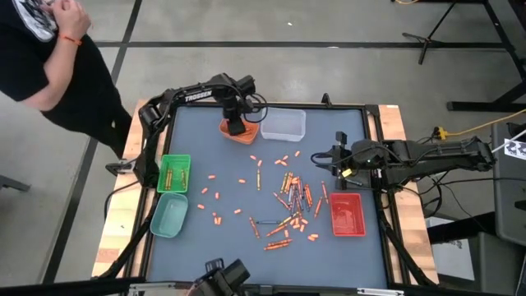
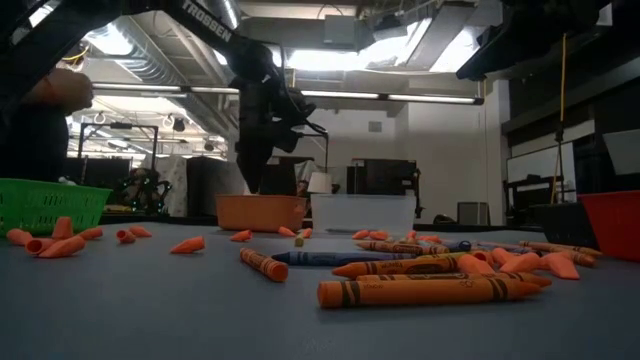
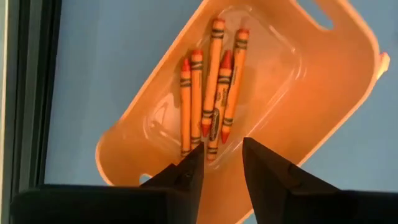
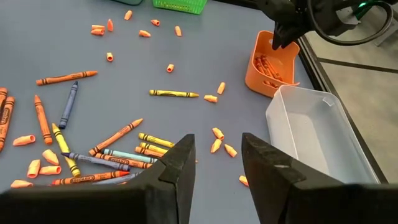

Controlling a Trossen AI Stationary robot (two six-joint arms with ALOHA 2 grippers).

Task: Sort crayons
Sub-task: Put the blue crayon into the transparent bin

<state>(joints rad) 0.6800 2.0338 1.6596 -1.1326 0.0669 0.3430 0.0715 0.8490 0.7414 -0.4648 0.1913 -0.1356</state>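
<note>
Left gripper (image 3: 221, 171) poised above orange plastic tray (image 3: 323, 118) at table's far edge, fingers apart, nothing between them. Five orange crayons (image 3: 211, 87) lying side by side inside. Right gripper (image 4: 214, 165) waiting over grey table (image 4: 74, 53), fingers apart, empty. Loose thin crayons (image 1: 292, 197) scattered mid-table, beside red tray (image 1: 348, 215).

we're looking into a robotics lab: a grey table (image 1: 214, 238) sitting on a concrete floor (image 1: 329, 20), strip lights (image 2: 400, 97) glowing under exposed ceiling ducts, equipment racks (image 2: 385, 185) standing behind, cables (image 1: 472, 127) trailing.
</note>
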